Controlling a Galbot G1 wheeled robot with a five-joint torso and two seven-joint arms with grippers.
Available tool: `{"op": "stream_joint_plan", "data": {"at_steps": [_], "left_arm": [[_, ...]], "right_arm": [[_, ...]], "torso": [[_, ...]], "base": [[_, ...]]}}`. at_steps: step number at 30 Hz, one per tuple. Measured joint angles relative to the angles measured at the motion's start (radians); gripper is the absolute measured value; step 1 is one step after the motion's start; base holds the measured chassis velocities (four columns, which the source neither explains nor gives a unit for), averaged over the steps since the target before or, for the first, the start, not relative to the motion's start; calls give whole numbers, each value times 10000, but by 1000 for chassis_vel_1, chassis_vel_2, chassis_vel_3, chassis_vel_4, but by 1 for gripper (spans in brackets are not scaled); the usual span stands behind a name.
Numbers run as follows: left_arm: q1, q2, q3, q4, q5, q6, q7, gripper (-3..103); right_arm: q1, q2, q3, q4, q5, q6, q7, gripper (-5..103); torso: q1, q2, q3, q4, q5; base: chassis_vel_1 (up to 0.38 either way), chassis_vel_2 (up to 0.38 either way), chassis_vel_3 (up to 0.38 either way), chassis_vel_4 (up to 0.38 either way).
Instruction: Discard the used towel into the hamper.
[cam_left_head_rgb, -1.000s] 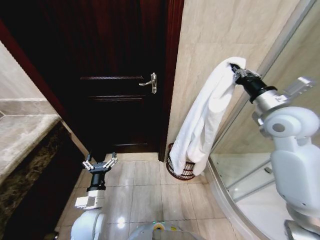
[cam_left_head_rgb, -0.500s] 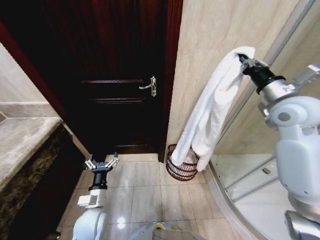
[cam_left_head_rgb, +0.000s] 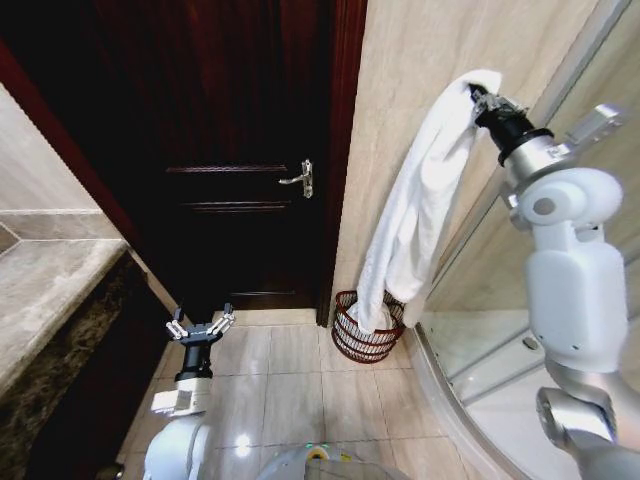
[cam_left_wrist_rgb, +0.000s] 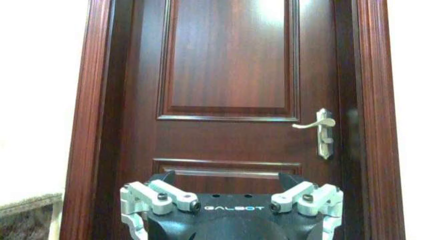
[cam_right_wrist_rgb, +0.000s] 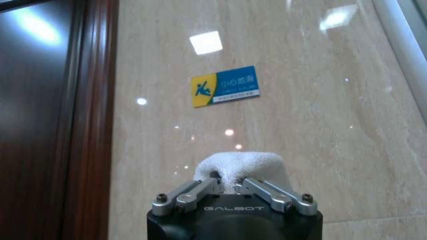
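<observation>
One towel (cam_left_head_rgb: 420, 200), pinched by the right hand (cam_left_head_rgb: 482, 98), dangles into one hamper (cam_left_head_rgb: 366, 327); left hand (cam_left_head_rgb: 200, 328) spread.

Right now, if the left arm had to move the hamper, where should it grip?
Probably the hamper's top ring on its door-facing side, from above: the towel held by the right end effector drapes into the other side. Left end effector hovers open nearby.
</observation>
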Motion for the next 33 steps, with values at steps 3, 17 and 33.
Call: {"op": "stream_joint_plan", "data": {"at_steps": [3, 17, 33], "left_arm": [[-6, -49, 7, 12, 63, -15, -19, 100], [94, -116, -32, -113, 129, -39, -39, 100], [77, -75, -17, 5, 161, -219, -66, 100]], "right_arm": [[240, 109, -112, -469, -245, 130, -107, 3], [784, 421, -422, -1201, -905, 494, -303, 3], [-1989, 697, -102, -1117, -1602, 1096, -812, 3]], "torso": [[0, 1, 2, 1, 0], [-26, -56, -31, 3, -5], [-45, -102, -54, -2, 1]], "base": [[0, 0, 0, 0], [0, 0, 0, 0], [0, 0, 0, 0]]}}
